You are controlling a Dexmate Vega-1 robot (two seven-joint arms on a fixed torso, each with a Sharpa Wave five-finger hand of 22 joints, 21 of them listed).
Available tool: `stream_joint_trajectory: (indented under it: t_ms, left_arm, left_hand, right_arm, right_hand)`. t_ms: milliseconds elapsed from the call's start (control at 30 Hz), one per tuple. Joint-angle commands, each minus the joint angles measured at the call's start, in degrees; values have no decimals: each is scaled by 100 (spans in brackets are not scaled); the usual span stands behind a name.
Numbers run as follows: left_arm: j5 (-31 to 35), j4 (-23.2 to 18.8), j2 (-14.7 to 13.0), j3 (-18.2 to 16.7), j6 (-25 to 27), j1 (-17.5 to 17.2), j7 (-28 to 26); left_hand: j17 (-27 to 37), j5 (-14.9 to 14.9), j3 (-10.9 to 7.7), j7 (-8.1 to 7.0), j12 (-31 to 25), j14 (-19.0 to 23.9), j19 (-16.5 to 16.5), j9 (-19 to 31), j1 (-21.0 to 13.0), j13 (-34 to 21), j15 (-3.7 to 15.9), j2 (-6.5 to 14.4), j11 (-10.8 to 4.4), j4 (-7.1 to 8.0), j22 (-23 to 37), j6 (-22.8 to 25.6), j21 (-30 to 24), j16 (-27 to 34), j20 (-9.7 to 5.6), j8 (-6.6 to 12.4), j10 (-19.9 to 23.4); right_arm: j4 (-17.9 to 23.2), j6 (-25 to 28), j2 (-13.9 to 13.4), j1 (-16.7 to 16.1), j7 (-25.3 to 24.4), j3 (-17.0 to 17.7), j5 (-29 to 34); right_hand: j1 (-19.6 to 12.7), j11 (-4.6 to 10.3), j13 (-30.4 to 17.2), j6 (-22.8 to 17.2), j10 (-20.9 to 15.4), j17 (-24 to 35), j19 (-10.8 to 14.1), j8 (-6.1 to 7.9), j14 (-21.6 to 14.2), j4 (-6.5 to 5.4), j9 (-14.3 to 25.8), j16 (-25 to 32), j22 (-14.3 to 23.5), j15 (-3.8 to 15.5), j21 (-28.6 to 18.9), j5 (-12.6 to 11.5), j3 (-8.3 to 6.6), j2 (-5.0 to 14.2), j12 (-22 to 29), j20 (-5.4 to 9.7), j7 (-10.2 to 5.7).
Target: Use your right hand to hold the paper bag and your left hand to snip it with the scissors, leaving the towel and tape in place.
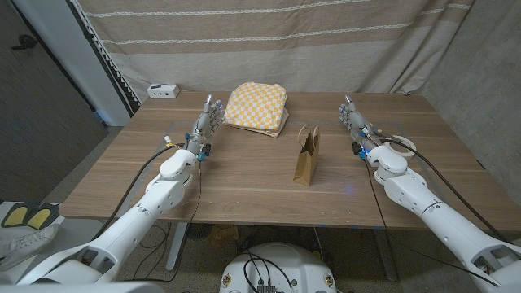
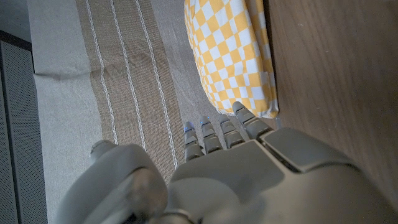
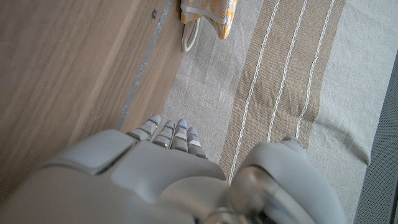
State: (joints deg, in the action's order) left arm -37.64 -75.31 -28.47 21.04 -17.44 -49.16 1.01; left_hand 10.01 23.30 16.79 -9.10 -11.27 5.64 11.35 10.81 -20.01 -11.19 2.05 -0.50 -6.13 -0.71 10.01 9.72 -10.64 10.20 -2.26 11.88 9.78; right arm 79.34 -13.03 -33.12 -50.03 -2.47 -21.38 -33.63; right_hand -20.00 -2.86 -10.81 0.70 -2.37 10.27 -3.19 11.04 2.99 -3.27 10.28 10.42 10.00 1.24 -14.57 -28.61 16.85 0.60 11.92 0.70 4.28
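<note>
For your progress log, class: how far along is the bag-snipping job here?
Nothing looks done: the paper bag stands uncut mid-table. Nothing is in hand; the left hand beside the checked towel and the right hand hold nothing. Holding and snipping remain; I can't make out scissors.

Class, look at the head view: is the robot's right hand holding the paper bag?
No. The right hand stands apart from the paper bag, which stands upright alone at mid-table.

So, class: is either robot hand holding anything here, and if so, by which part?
Nothing is held. The left hand and right hand are both empty, apart from the paper bag.
</note>
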Motion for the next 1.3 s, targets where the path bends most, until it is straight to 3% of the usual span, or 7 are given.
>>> stream_joint_trajectory:
  t_ms: [33,533,833,933,1133,1300]
  left_arm:
    - [-11,13,48,-9,-81,-86,-38]
    - [-17,207,99,-6,-272,-185,40]
    - [4,108,61,-28,-229,-216,-49]
    - [-1,93,51,-33,-234,-216,-34]
    - [15,65,25,-30,-213,-213,-35]
    - [28,-15,-26,-41,-152,-242,-83]
  left_hand:
    - [12,43,12,9,-46,8,35,29,-62,-6,643,-4,-17,0,18,79,-43,29,-353,37,29]
    - [12,47,7,6,-46,-37,16,29,-78,0,660,8,-20,-3,18,107,-40,16,-382,38,27]
    - [12,51,5,0,-44,-59,-6,30,-88,3,679,14,-24,-6,18,112,-34,13,-401,33,19]
    - [13,52,5,-4,-44,-69,-12,30,-92,4,680,16,-27,-7,18,116,-34,12,-401,32,18]
    - [13,53,3,-4,-46,-76,-16,30,-97,6,669,21,-20,-7,18,122,-35,13,-403,30,20]
    - [13,54,3,-4,-48,-81,-18,30,-101,7,664,24,-20,-8,18,127,-36,14,-403,29,23]
  right_arm:
    - [161,-2,-124,-110,-182,1,207]
    - [110,-62,-191,42,-324,-138,689]
    - [282,127,-393,-19,-454,-190,968]
    - [367,220,-469,-5,-523,-180,1061]
    - [458,317,-568,4,-606,-146,1172]
    - [563,446,-660,9,-690,-160,1324]
  right_hand:
    - [-109,25,-8,-49,-37,10,-2,39,-6,52,25,24,24,26,9,-52,-11,-27,47,22,-3]
    - [-258,87,-11,-153,-136,9,87,78,-102,131,26,51,26,60,30,-98,-45,-7,91,2,-38]
    - [-362,125,-12,-154,-143,7,119,78,-124,186,27,50,26,76,45,-129,-72,6,94,-25,-61]
    - [-449,166,-13,-160,-173,5,160,81,-159,231,28,56,25,102,48,-154,-97,19,106,-33,-85]
    - [-752,44,-9,-263,-353,-2,294,113,-315,385,29,76,23,54,67,-249,-181,73,165,-28,-40]
    - [-858,53,-7,-276,-383,-4,342,114,-353,436,29,76,22,56,72,-283,-216,103,171,-38,-44]
